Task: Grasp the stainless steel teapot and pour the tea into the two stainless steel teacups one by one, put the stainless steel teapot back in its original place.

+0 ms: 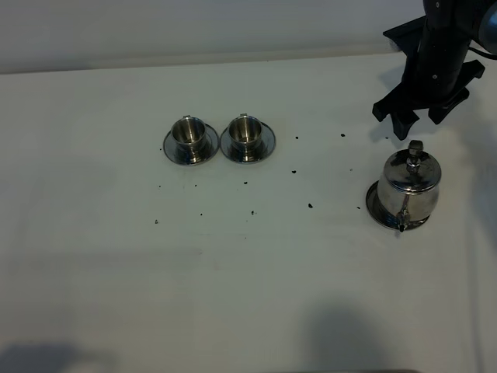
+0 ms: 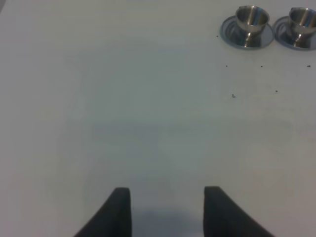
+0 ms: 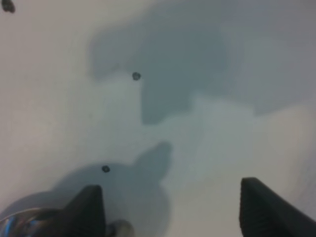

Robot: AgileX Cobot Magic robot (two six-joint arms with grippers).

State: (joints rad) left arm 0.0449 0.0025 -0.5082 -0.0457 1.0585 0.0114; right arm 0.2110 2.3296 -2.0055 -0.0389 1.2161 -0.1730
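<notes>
The stainless steel teapot stands upright on its wide saucer at the right of the table, with its spout toward the front edge. The two teacups stand side by side on small saucers at the middle left. They also show in the left wrist view. My right gripper is open and empty, just behind and above the teapot. In the right wrist view the gripper has the teapot's handle near one finger. My left gripper is open and empty over bare table.
The table is white. Small dark specks are scattered between the cups and the teapot. The table's back edge runs behind the cups.
</notes>
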